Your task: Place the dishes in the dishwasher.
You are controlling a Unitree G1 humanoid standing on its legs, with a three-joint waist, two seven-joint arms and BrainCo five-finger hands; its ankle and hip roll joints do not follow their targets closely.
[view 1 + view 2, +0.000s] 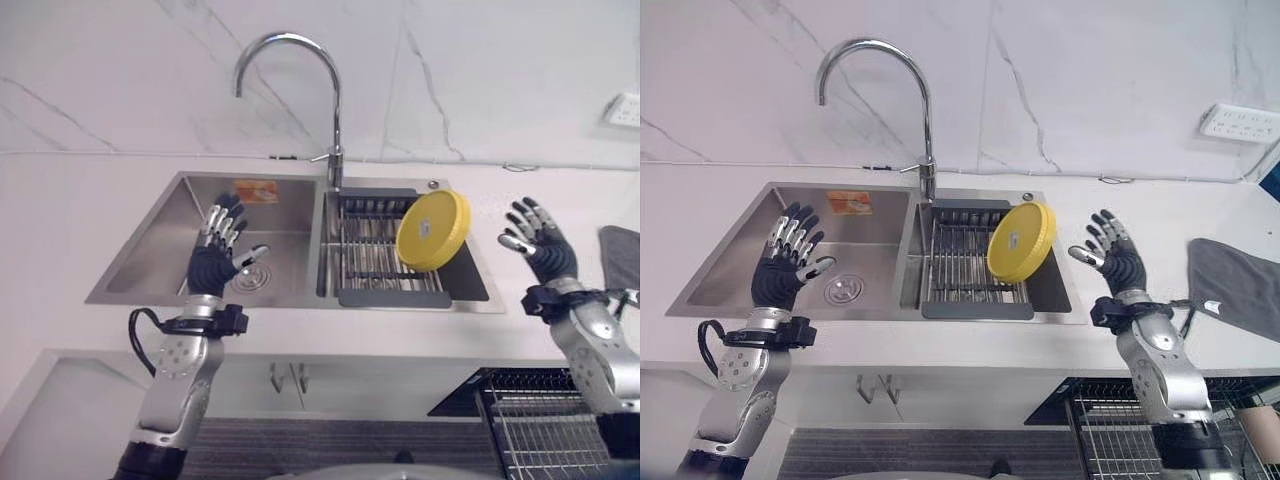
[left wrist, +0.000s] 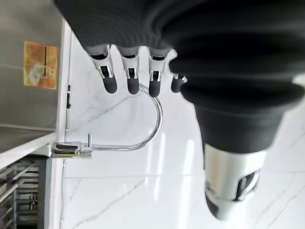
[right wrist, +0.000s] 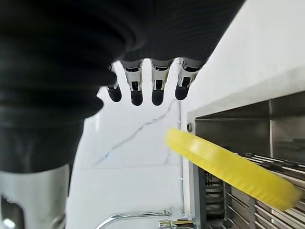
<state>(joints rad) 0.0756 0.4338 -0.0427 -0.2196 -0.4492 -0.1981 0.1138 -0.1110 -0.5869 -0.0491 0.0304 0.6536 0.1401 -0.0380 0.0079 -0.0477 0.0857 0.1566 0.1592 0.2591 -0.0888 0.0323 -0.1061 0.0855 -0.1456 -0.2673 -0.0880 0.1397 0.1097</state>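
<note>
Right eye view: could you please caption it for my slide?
Both open hands, left hand and right hand, flank a double sink with a yellow plate tilted on its rack.

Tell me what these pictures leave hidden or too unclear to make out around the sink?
- Right eye view: the wire rack below the counter is cut off by the bottom edge and partly covered by the right hand and its arm, so what it holds is hidden.
- The yellow plate leans in the sink showing its underside; its top face is hidden.
- The orange sticker in the left basin is too small to read.
</note>
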